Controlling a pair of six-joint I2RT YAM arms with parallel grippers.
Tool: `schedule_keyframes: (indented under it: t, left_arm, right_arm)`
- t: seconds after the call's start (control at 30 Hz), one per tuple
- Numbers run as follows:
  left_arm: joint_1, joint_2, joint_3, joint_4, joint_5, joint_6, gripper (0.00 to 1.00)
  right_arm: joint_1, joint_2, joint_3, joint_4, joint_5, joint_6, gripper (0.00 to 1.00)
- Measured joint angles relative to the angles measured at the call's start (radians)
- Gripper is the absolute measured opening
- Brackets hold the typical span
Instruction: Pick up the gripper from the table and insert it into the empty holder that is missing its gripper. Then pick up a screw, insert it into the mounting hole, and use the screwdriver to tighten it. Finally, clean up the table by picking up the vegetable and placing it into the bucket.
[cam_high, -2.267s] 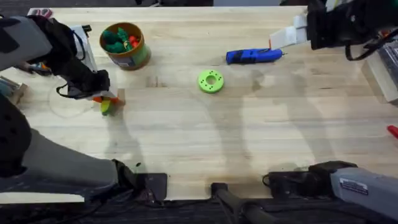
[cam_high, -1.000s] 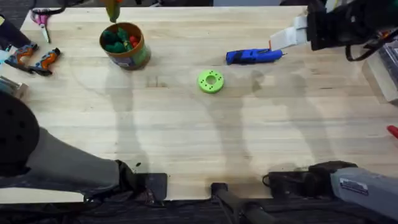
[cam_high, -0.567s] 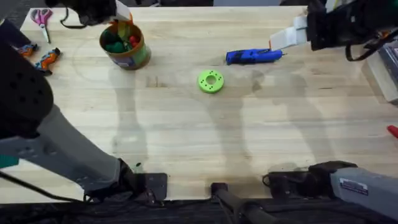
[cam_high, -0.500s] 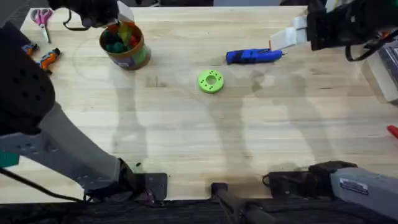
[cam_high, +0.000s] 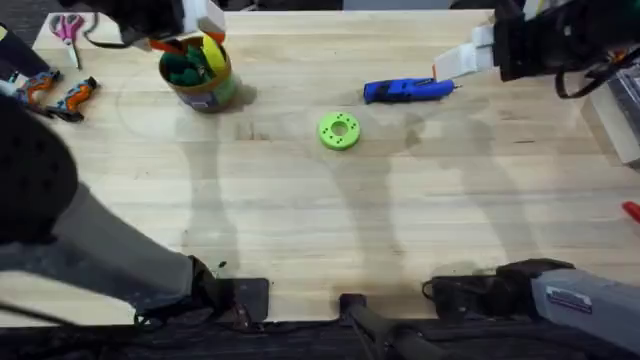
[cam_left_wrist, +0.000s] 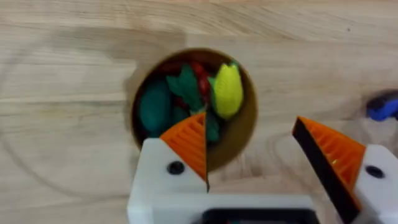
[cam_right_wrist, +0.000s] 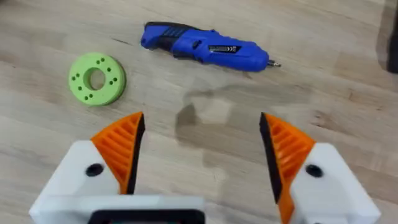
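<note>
**Inspector:** Starting with the table (cam_high: 330, 230). What is lying on it?

**Assistant:** The bucket (cam_high: 200, 75) is standing at the far left. The blue screwdriver (cam_high: 408, 91) is lying well to the right of the bucket, its tip pointing away from the bucket. A green ring (cam_high: 339, 131) is lying between the two, nearer the screwdriver.

**Inspector:** And the arms?

**Assistant:** The left gripper (cam_left_wrist: 264, 158) is hanging directly over the bucket, fingers spread and carrying nothing. The right gripper (cam_right_wrist: 202, 152) is hovering beyond the screwdriver from the bucket, likewise spread and empty.

**Inspector:** Where is the vegetable (cam_left_wrist: 227, 91)?

**Assistant:** It is lying inside the bucket, on the green and red toys, against the wall. Its long axis is running across the bucket mouth, roughly along the left fingers' length, and it is sitting straight below that gripper's gap.

**Inspector:** Judgement?

**Assistant:** The clean-up is looking finished. The left arm, being the nearer, is needing only a straight lift clear of the bucket rim.
</note>
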Motion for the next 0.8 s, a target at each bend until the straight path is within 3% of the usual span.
schedule_keyframes:
  t: [0.17,0.2,0.37,0.6,0.8]
  left_arm:
    - [0.0,-0.168,0.0,-0.107,-0.003,0.053,0.889]
    - [0.0,-0.286,0.0,-0.192,-0.005,0.1,0.89]
    - [0.0,-0.466,0.0,-0.345,-0.061,0.166,0.895]
    - [0.0,-0.645,0.0,-0.522,-0.119,0.198,0.898]
    - [0.0,-0.758,0.0,-0.563,-0.126,0.202,0.897]
  right_arm:
    - [0.0,-0.009,0.0,0.0,0.0,-0.014,0.992]
    - [0.0,-0.041,0.0,0.0,0.0,-0.035,0.992]
    - [0.0,-0.113,0.0,-0.006,0.0,-0.05,0.992]
    - [0.0,-0.16,0.0,-0.018,0.0,-0.054,0.993]
    - [0.0,-0.163,0.0,-0.018,0.0,-0.053,0.994]
